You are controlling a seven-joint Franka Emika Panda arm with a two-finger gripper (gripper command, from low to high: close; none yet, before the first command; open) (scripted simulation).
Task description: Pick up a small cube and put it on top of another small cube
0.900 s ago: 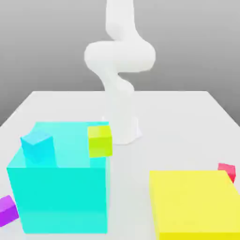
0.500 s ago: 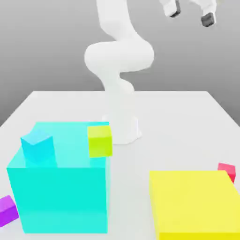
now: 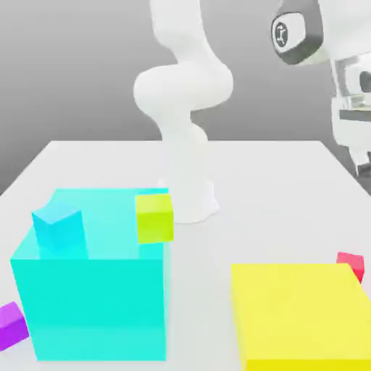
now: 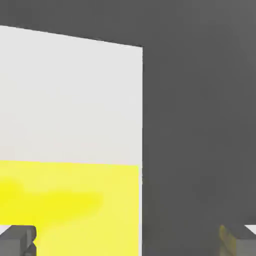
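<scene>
- Downward and toward the exterior view's right, the gripper [image 4: 127, 242] has moved since the earlier frame, and more of the hand [image 3: 353, 116] has come into sight; the cubes and big blocks lie where they were.
- Its fingers [image 4: 19, 241] are spread wide open, with nothing held between them.
- On the table [image 3: 210, 246], the red cube [image 3: 351, 263] sits beyond the far corner of the big yellow block [image 3: 301, 308], at the exterior view's right, partly hidden by that block.
- At the exterior view's left edge, the purple cube [image 3: 11, 326] is just beside the big cyan block [image 3: 94, 308], cut off by the picture's edge.
- Two small cubes are on the big cyan block: the small cyan cube [image 3: 59, 228] toward the exterior view's left, and the yellow-green cube [image 3: 154, 219] near the edge at the exterior view's right, the two apart.
- From the exterior view come the red and purple cubes, the cyan block with its two cubes, and the robot's arm [image 3: 181, 87] rising from its base.
- The hand view gives the spread fingers, the yellow block with a deeper yellow patch on it, the pale table's straight edges, and the dark grey area [image 4: 200, 125] past them.
</scene>
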